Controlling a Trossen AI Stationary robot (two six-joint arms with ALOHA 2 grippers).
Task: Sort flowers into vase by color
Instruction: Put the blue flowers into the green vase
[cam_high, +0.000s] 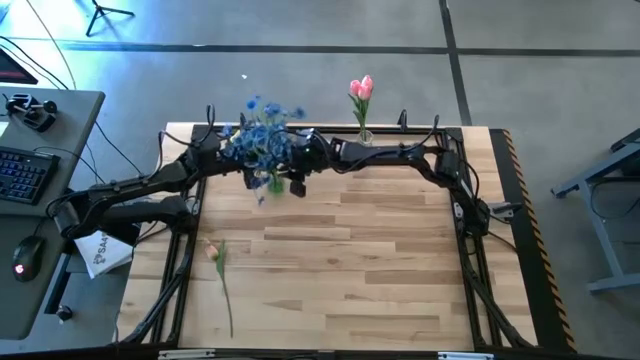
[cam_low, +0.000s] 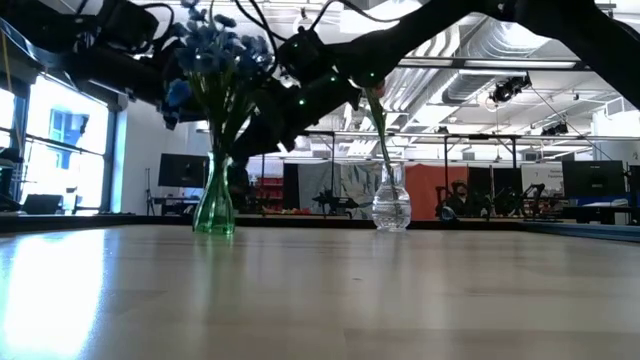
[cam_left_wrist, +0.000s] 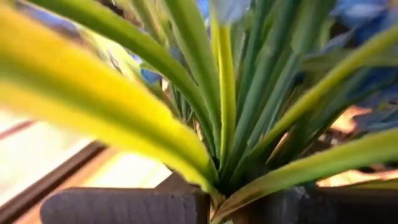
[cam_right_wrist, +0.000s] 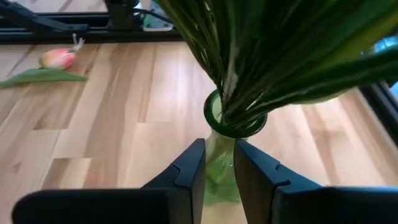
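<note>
A: What is seen nearest the right end effector (cam_right_wrist: 219, 171)?

B: Its two fingers (cam_right_wrist: 186, 171) are drawn narrowly together around the neck of the green vase (cam_right_wrist: 231, 121), pinching it just below the rim. The blue flowers (cam_high: 262, 135) stand upright in that vase, stems vertical, blossoms fanned out at the top.

A: And the left end effector (cam_high: 232, 150)?

B: It is buried among the green stems (cam_left_wrist: 224, 112) of the same bunch, just across from the right one. Its fingers are closed.

A: Farther off?

B: Beyond the right end effector's wrist, a clear vase (cam_low: 391, 208) holds pink tulips (cam_high: 361, 90), stems upright. Well away on the table (cam_high: 350, 280), a single pink flower (cam_high: 213, 252) is laid flat, bud toward the end effectors, stem running away from them.
</note>
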